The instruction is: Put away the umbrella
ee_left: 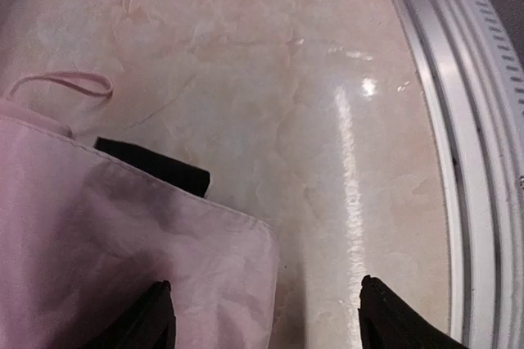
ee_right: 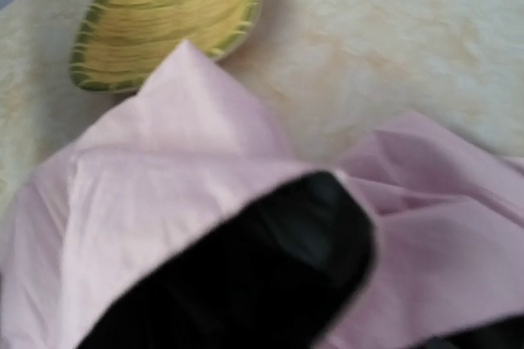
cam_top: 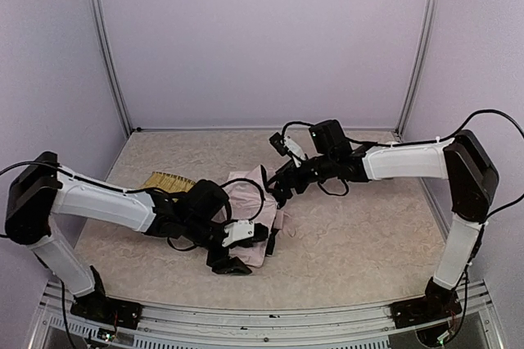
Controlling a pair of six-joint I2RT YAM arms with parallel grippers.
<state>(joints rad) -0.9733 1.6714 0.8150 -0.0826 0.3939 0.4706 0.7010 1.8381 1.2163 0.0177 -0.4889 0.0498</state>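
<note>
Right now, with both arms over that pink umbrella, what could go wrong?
The left gripper stands open at the loose edge of the umbrella; closing there might pinch only thin cloth. The strap loop lies free and could snag. A pull by the right gripper might nudge the yellow tray nearby.

Thin matt pink cloth umbrella (ee_left: pixel 123 234), glossy marbled table (ee_left: pixel 327 120); woven yellow tray (ee_right: pixel 164 13)

Pale pink umbrella (cam_top: pixel 248 195) lies crumpled on the table (cam_top: pixel 368 234) (strap loop (ee_left: pixel 65 83) loose).
</note>
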